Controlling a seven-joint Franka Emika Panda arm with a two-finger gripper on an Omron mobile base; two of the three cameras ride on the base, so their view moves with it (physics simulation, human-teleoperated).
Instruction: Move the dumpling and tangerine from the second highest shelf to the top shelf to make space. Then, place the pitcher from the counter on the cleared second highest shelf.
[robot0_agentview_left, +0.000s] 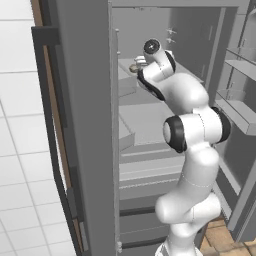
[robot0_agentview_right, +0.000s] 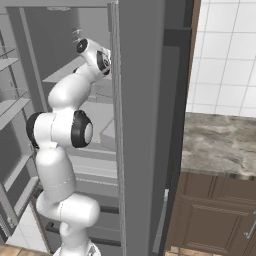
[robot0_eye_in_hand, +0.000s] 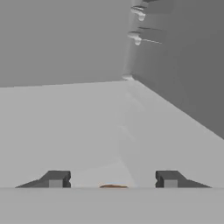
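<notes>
My gripper (robot0_eye_in_hand: 112, 179) reaches deep into the open fridge, low over the flat top shelf (robot0_eye_in_hand: 65, 131). Its two fingertips (robot0_eye_in_hand: 55, 179) stand wide apart, open. A thin orange sliver, the tangerine (robot0_eye_in_hand: 113, 186), peeks up between them at the bottom edge, touching neither tip. In the left base view the gripper (robot0_agentview_left: 136, 65) is at the shelf's left side, with a small pale lump (robot0_agentview_left: 133, 68) at its tip; I cannot tell what that lump is. The rimmed second highest shelf (robot0_agentview_left: 145, 120) lies below the arm. The counter (robot0_agentview_right: 215, 145) is to the right of the fridge. The pitcher is out of view.
The fridge's grey side wall (robot0_agentview_left: 85, 125) stands close on the arm's left. Door racks (robot0_agentview_left: 240, 105) hang on the right. The fridge's back corner carries small pegs (robot0_eye_in_hand: 138, 37). Dark wooden cabinets (robot0_agentview_right: 215, 220) sit under the counter.
</notes>
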